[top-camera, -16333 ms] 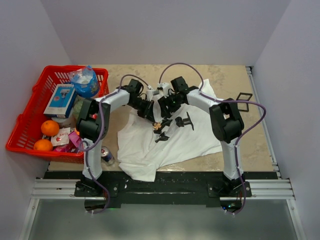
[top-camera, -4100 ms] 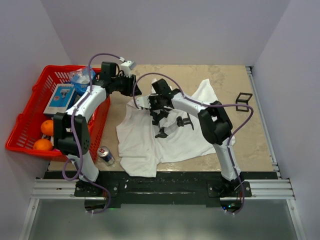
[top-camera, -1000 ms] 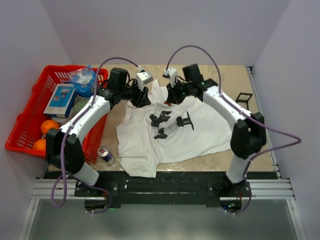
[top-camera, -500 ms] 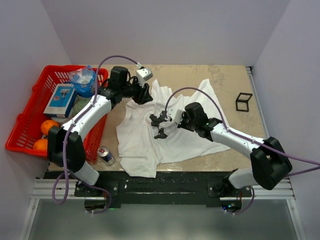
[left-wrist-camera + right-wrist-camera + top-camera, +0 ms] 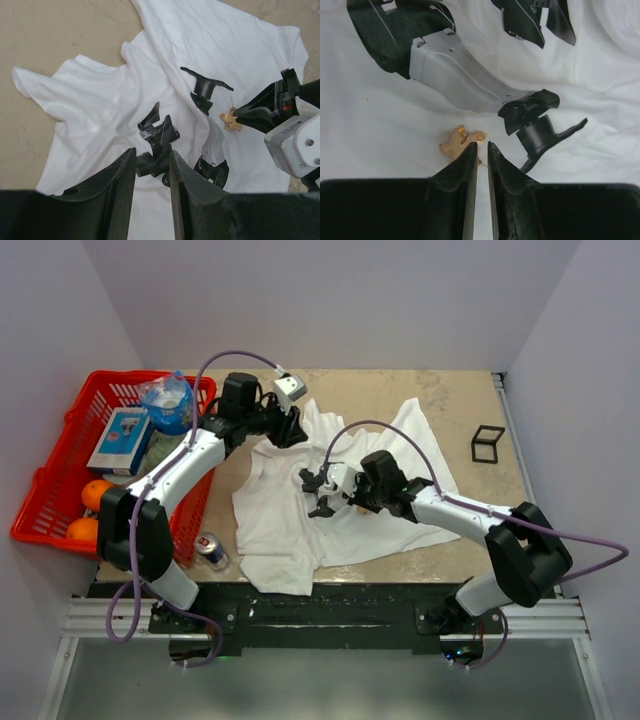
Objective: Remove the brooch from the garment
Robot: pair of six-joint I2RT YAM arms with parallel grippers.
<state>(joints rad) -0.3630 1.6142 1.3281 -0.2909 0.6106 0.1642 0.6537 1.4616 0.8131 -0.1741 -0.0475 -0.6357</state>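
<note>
One brooch [image 5: 461, 141] sits on one shirt [image 5: 290, 530], beside its black print [image 5: 535, 132], well off the hems. Two claws: right claw [image 5: 482, 146] barely parted at the brooch, left claw [image 5: 151, 154] parted, empty, near shirt's far edge.

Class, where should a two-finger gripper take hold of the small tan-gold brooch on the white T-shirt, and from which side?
Take the small tan-gold brooch across its shorter width, coming down from above: it lies flat on the white T-shirt, so only its top and edges are exposed. A shallow pinch should avoid gathering cloth.
</note>
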